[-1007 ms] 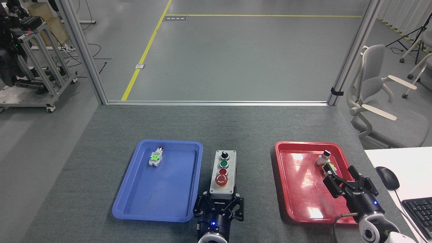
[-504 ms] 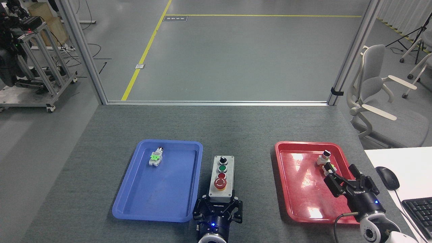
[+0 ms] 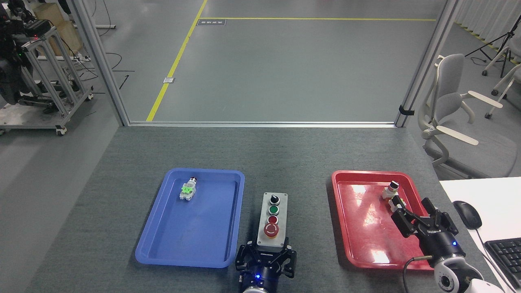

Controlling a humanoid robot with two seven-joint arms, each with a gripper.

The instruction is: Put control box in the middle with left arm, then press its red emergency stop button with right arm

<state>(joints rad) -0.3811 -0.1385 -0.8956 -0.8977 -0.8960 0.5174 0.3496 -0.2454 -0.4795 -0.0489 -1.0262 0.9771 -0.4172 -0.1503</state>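
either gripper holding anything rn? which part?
Left gripper is letting go of the control box at its near end. Right gripper is open over the red tray, holding nothing.

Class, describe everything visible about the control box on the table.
The control box is an oblong light-grey box lying flat on the dark-grey tabletop, between the blue tray and red tray. Its top carries a black knob, green button, small red button and domed red emergency stop button. The left pincer is letting go of its near end.
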